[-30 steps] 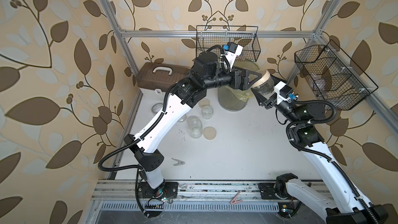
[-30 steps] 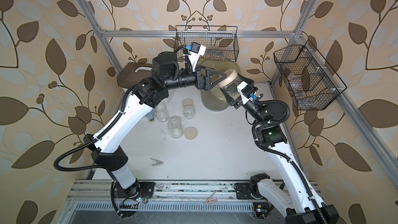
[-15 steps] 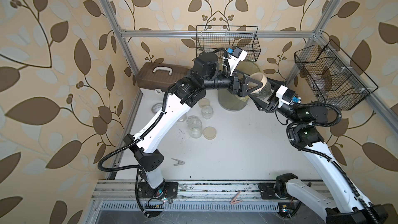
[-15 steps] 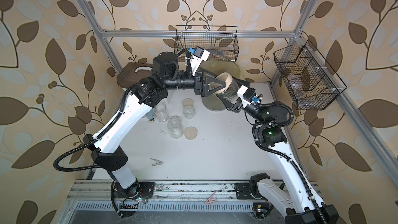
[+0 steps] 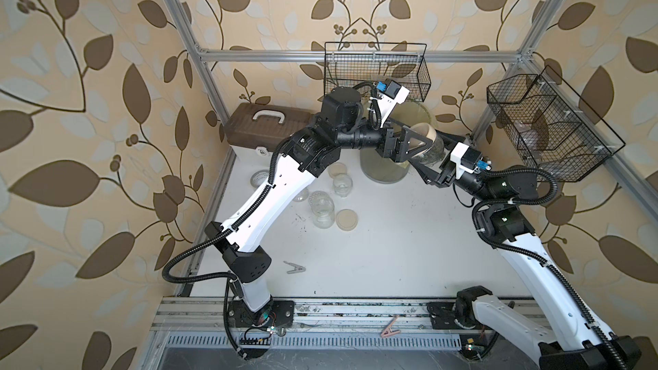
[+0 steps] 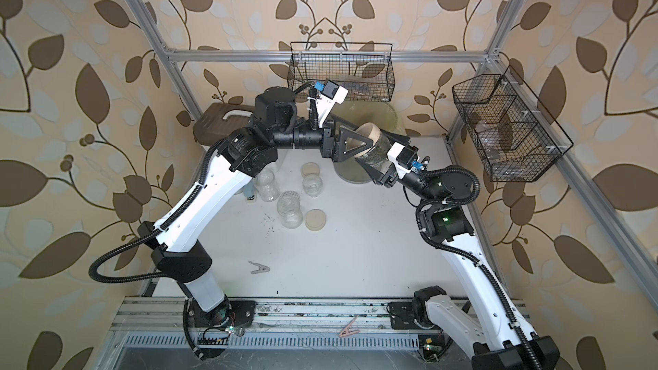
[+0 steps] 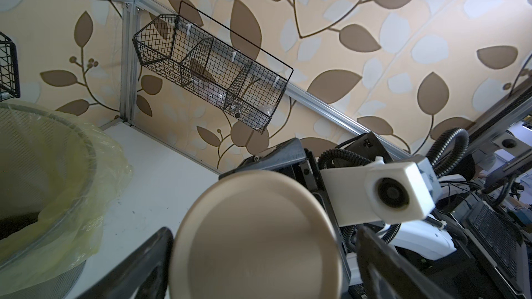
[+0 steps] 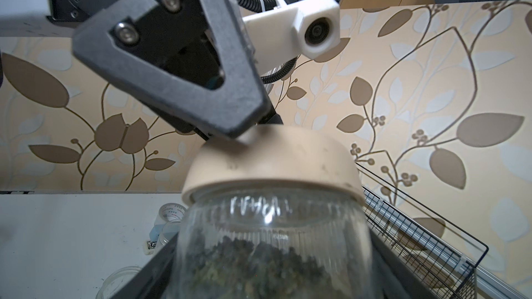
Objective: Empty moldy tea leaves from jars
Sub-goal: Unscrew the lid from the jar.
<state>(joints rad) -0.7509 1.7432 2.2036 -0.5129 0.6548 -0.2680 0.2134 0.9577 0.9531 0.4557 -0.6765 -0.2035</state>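
Note:
My right gripper (image 5: 429, 151) is shut on a clear glass jar (image 5: 433, 149) held tilted over the bin. The right wrist view shows moldy tea leaves (image 8: 259, 263) as a dark mass inside it. A beige lid (image 7: 256, 240) sits on the jar and faces my left gripper (image 7: 263, 234). That gripper is open, with one finger on each side of the lid; one finger stands apart from the rim. In both top views the two grippers meet at the jar (image 6: 379, 151). Three empty jars (image 6: 290, 210) (image 6: 312, 185) (image 6: 267, 186) stand on the table.
The grey bin with yellow liner (image 5: 384, 169) stands at the back under the held jar. Two loose beige lids (image 5: 347, 219) (image 5: 337, 169) lie among the jars. There is also a tape roll (image 5: 260, 177), a brown case (image 5: 260, 129), two wire baskets (image 5: 377, 72) (image 5: 548, 126) and a clothespin (image 5: 294, 268).
My left gripper has rolled and moved forward, so its open fingers now straddle the lid. The right arm has shifted slightly with the jar still in its grip.

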